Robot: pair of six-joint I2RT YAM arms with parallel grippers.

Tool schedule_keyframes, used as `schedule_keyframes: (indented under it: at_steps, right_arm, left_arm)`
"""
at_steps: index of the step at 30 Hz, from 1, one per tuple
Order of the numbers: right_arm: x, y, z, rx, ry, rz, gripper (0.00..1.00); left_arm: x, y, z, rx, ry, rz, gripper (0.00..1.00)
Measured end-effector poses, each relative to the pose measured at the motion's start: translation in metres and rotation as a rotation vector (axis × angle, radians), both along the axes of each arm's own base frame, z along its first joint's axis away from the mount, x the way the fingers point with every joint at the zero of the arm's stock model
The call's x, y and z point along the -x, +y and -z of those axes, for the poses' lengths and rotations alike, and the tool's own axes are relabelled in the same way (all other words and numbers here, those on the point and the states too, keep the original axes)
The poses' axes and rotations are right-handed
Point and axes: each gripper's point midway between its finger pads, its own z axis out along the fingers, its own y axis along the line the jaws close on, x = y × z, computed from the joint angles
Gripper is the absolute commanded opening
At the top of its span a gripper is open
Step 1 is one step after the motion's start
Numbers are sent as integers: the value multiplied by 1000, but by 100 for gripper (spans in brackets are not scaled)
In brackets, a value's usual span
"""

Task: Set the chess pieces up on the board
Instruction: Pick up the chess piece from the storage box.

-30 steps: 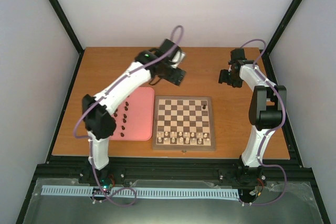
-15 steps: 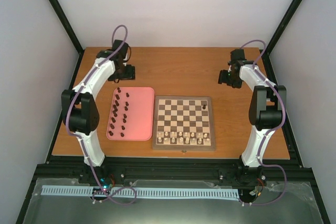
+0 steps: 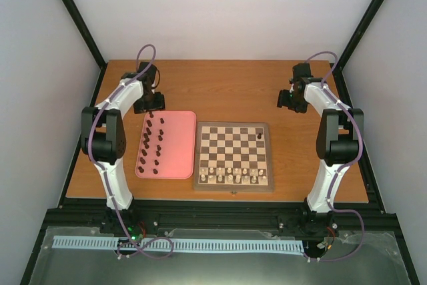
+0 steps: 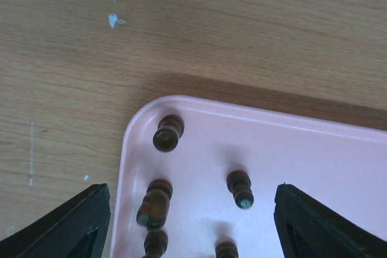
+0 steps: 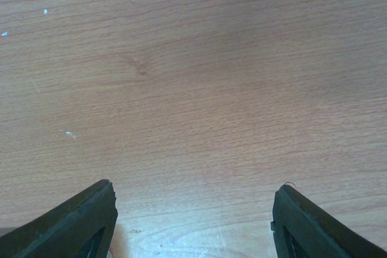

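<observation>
The wooden chessboard (image 3: 233, 155) lies in the middle of the table. One dark piece (image 3: 259, 137) stands on it at the far right, and pale pieces (image 3: 233, 175) fill its near rows. Several dark pieces (image 3: 153, 146) stand on the pink tray (image 3: 177, 145) to the board's left. My left gripper (image 3: 151, 103) is open and empty over the tray's far left corner. In the left wrist view, dark pieces stand on the tray below my left gripper (image 4: 192, 222). My right gripper (image 3: 285, 98) is open and empty over bare wood at the far right; its wrist view (image 5: 193, 222) shows only table.
The wooden table (image 3: 253, 91) is framed by black rails and white walls. The pink tray's rim (image 4: 136, 126) sits close to the chessboard. Both arm bases stand at the near edge.
My left arm has swung from above the table's middle back to the left, then settled down over the tray's far left corner. The right arm has not moved.
</observation>
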Motion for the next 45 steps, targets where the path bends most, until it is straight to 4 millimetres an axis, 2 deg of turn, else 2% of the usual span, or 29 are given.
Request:
schedule_keyframes:
  at_steps: [8, 11, 17, 25, 35, 40, 43, 45]
  right_arm:
    - [0, -1, 0, 3, 0, 1, 71]
    - [0, -1, 0, 3, 0, 1, 71]
    - [0, -1, 0, 5, 0, 1, 71]
    - [0, -2, 0, 12, 0, 3, 71]
    - [0, -4, 0, 22, 0, 7, 71]
    - [0, -4, 0, 21, 0, 7, 71]
    - [0, -4, 0, 21, 0, 7, 71]
    - [0, -4, 1, 21, 2, 7, 71]
  left_arm:
    - [-3, 2, 36, -11, 62, -6, 73]
    - [-4, 4, 39, -15, 62, -9, 72]
    - [-6, 10, 43, -22, 63, -21, 64]
    - [-5, 11, 66, -27, 111, -19, 55]
    - [-17, 11, 56, -25, 76, -20, 50]
    - [-17, 11, 56, -26, 75, -16, 41]
    - [-18, 11, 55, -28, 73, -13, 33]
    - [-19, 11, 54, -30, 70, -12, 32]
